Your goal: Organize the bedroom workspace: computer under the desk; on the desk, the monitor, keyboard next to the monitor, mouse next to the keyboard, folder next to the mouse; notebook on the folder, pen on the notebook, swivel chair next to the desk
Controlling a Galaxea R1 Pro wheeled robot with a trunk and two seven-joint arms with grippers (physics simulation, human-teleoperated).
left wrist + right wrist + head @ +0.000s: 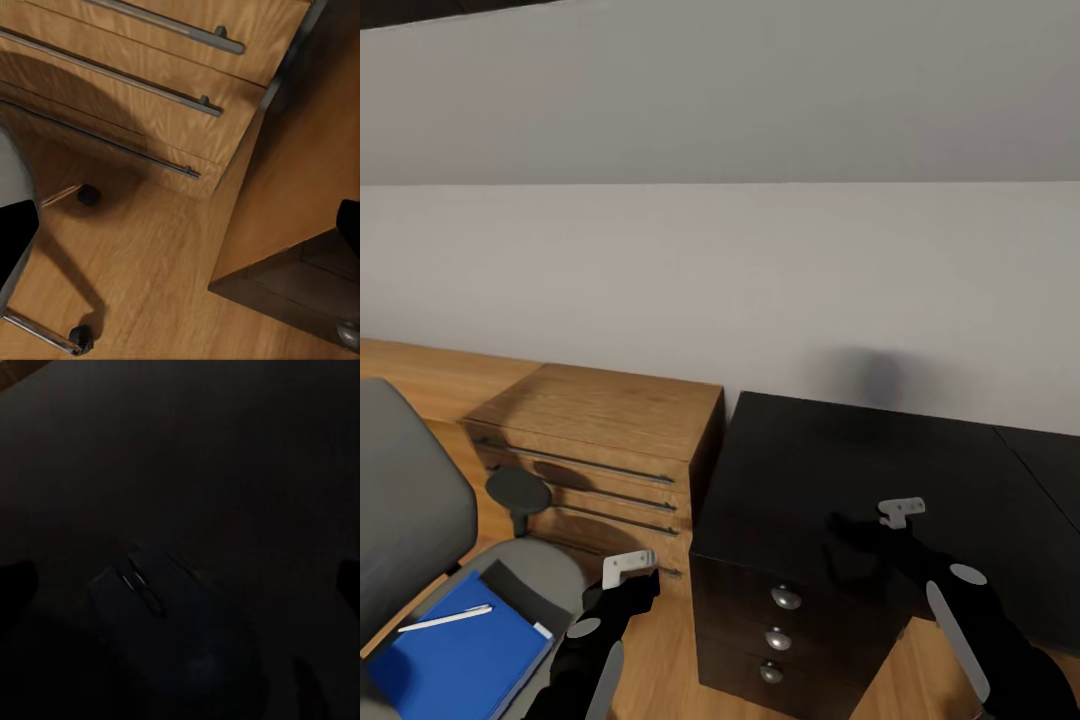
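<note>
While the right gripper (pixel 875 535) hangs over the black desk (pixel 800 470) just above the mouse (pixel 161 615), its jaws stand apart and hold nothing. The left gripper (pixel 622 590) hovers between the chair (pixel 410 500) and the oak drawer chest (pixel 600 420), jaws apart too. The blue folder (pixel 455 655) lies on the chair seat with the pen (pixel 445 618) on it.

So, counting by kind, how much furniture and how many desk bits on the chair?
Furniture: 3 (chair, chest, desk)
Bits on the chair: 2 (folder, pen)
Total: 5
</note>
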